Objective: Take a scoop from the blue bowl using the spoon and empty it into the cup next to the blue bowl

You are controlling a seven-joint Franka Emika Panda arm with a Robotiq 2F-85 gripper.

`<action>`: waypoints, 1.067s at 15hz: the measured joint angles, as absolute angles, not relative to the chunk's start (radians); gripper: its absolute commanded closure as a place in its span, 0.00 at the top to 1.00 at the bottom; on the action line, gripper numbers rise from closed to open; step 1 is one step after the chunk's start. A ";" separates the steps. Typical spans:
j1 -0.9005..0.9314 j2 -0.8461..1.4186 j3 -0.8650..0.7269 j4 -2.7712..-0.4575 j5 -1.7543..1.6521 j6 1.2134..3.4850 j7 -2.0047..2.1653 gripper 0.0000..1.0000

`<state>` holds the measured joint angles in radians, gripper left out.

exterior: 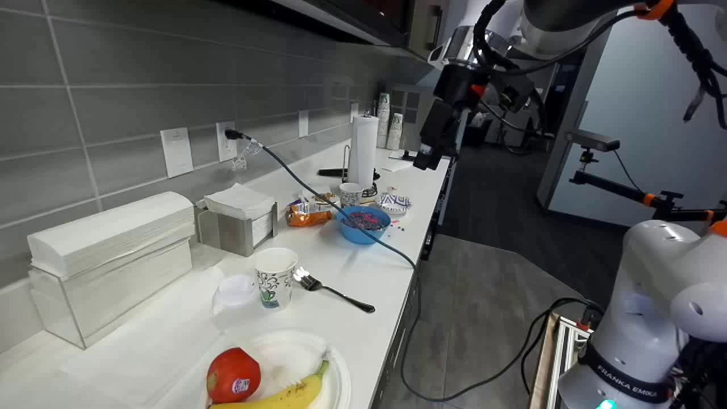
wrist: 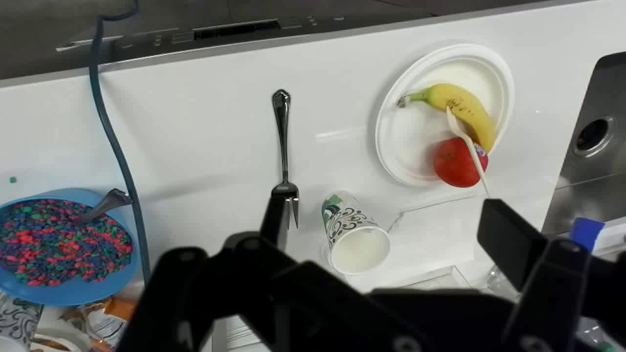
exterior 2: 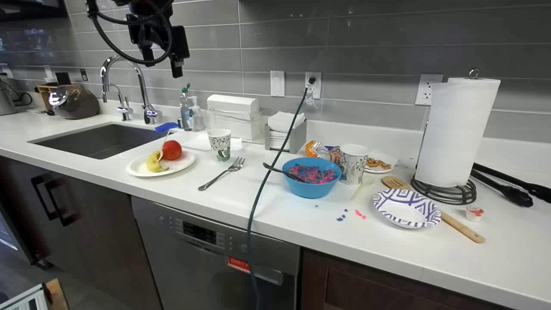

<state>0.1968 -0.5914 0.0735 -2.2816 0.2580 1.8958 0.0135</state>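
Since spoon (exterior 2: 286,172) leans in blue bowl (exterior 2: 312,190), ungripped, I judge scooping not begun. Cup (exterior 2: 355,168) just beside bowl; contents I cannot make out. My pincer (wrist: 389,225) wide, holding nothing, well apart from bowl. Remaining: grasp, scoop, carry, empty.

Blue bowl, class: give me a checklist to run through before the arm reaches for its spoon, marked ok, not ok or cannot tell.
Gripper open and holding nothing: ok.
Gripper lined up over the spoon: not ok, off to one side in the wrist view.
Spoon sticking out of the blue bowl: ok.
Cord clear of the spoon: not ok, it runs right by its end.
Cup upright beside the bowl: ok.
Cup empty: cannot tell, its bottom is hidden.
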 measured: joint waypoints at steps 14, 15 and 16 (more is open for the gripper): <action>0.097 -0.533 0.083 -2.279 0.237 1.914 0.153 1.00; 0.074 -0.512 0.083 -2.279 0.231 1.926 0.179 1.00; 0.053 -0.489 0.082 -2.278 0.226 1.938 0.200 1.00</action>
